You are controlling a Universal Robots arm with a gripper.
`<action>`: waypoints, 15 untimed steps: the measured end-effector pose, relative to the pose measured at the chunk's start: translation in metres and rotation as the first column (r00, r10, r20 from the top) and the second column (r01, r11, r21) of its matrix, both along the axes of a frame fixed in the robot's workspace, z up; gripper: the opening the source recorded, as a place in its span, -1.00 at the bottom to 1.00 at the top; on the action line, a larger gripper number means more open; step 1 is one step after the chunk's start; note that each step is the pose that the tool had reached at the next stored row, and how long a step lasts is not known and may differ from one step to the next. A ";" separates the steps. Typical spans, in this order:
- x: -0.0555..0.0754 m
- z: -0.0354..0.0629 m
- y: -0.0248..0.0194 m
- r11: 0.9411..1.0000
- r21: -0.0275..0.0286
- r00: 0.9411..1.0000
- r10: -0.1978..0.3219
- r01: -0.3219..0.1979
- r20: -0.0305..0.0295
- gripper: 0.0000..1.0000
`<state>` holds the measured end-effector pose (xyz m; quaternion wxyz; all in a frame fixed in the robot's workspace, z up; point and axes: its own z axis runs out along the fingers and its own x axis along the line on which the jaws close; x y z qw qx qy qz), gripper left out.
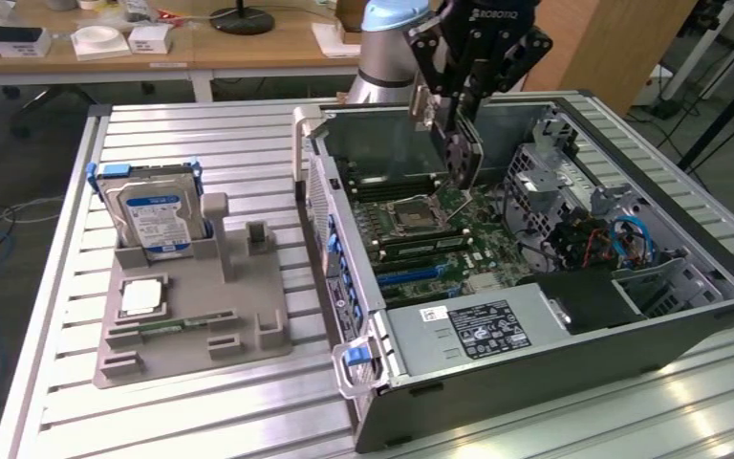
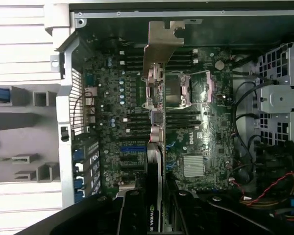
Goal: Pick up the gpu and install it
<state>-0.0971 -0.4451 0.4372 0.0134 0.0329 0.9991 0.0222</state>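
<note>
Because a thin card twists easily if it is pinched at its edges, the gripper (image 1: 454, 103) has its jaws clenched on the two flat faces of the gpu (image 1: 461, 158). The card hangs edge-down into the open computer case (image 1: 673, 316), over the motherboard (image 1: 450, 239) and seated in no slot. In the wrist view the gpu (image 2: 156, 142) reads as a narrow strip running away from the fingers (image 2: 132, 215), its silver bracket (image 2: 164, 41) at the far end. That grip probably leaves the bracket and connector edge free. The card sits by the processor socket (image 2: 179, 90), with the blue expansion slots (image 2: 132, 149) just beside it. On the exterior view's left, the grey fixture (image 1: 195, 330) holds the hard drive (image 1: 153, 215) on edge, presumably for the same face-on grasp.
</note>
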 end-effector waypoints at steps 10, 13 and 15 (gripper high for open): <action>0.014 0.0000 0.0000 1.000 0.000 1.000 0.000 0.000 0.000 -0.47; 0.014 0.0000 0.0000 1.000 0.000 1.000 0.000 0.000 0.000 -0.47; 0.014 0.0000 0.0000 1.000 0.000 1.000 0.000 0.000 0.000 -0.47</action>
